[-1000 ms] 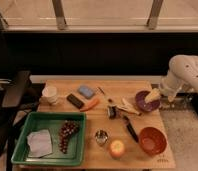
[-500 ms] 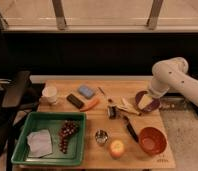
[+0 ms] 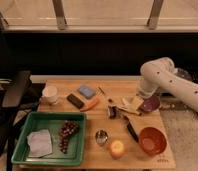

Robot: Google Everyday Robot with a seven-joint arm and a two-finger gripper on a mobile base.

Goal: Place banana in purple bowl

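The purple bowl point(image 3: 152, 104) sits at the right side of the wooden table point(image 3: 99, 155). The pale banana point(image 3: 133, 103) lies just left of the bowl, against its left rim, not inside it. My gripper point(image 3: 139, 99) hangs at the end of the white arm point(image 3: 164, 77), right above the banana and the bowl's left rim. It does not hold the banana.
An orange-red bowl point(image 3: 150, 141) stands at the front right, with a dark-handled utensil point(image 3: 130, 128) beside it. A green tray point(image 3: 22, 150) holds grapes point(image 3: 66, 133) and a white cloth point(image 3: 40, 143). A carrot point(image 3: 91, 104), blue sponge point(image 3: 85, 91), white cup point(image 3: 50, 94), metal cup point(image 3: 101, 137) and orange fruit point(image 3: 116, 148) also lie about.
The arm has swung left across the purple bowl, and the gripper has shifted from over the bowl to its left rim.
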